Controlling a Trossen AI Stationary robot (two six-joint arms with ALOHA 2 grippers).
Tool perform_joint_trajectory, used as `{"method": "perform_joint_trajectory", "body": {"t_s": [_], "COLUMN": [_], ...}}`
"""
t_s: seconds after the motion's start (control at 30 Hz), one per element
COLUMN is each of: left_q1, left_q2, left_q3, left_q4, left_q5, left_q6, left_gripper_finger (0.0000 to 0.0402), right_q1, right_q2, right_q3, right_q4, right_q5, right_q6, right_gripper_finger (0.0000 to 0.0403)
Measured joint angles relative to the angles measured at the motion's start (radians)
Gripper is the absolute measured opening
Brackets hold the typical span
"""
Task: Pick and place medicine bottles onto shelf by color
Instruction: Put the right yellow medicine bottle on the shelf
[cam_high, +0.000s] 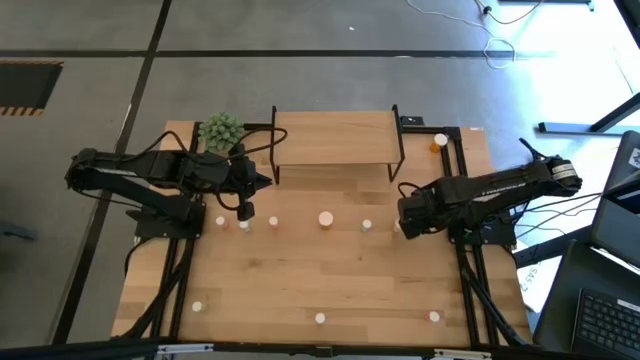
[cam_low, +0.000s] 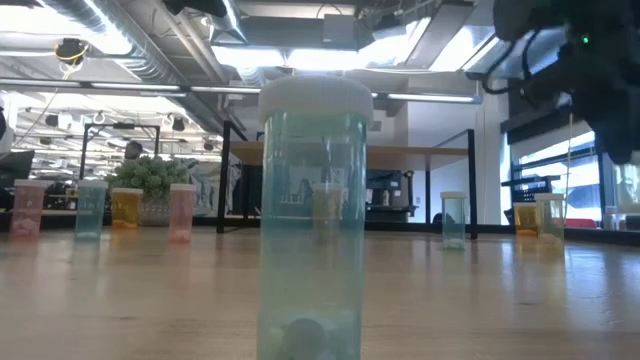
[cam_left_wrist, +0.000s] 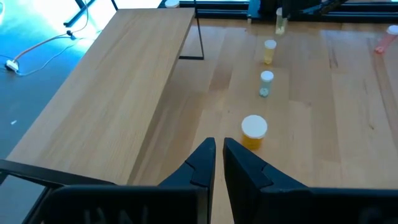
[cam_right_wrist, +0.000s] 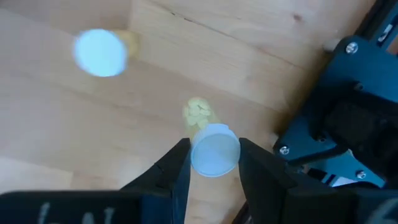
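Pale-capped cylindrical medicine bottles of translucent plastic stand upright in a loose row across the smooth light-wood worktop (cam_high: 330, 280), long axes vertical. The right gripper (cam_right_wrist: 214, 163) grasps a small yellowish bottle (cam_right_wrist: 213, 149) by its round white cap, its dark fingers either side, near the worktop's right frame. Another white-capped yellow bottle (cam_right_wrist: 101, 51) stands nearby. The left gripper (cam_left_wrist: 218, 155) is clenched on nothing, high up and well to the left of a wider orange bottle (cam_left_wrist: 253, 132), beside the low light-wood shelf on a thin black frame (cam_high: 335, 138).
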Motion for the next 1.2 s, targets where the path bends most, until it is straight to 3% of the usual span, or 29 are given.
{"method": "perform_joint_trajectory", "body": {"t_s": [0.67, 1.2], "left_q1": [0.02, 0.136], "left_q2": [0.0, 0.054], "left_q3": [0.0, 0.002], "left_q4": [0.0, 0.071], "left_q5": [-0.009, -0.008], "left_q6": [-0.001, -0.004], "left_gripper_finger": [0.0028, 0.0027], "right_q1": [-0.115, -0.317], "right_q2": [0.0, 0.002], "right_q3": [0.395, 0.535], "right_q4": [-0.1, -0.071], "right_q5": [0.09, 0.106], "right_q6": [-0.293, -0.61], "right_gripper_finger": [0.0123, 0.0123]}}
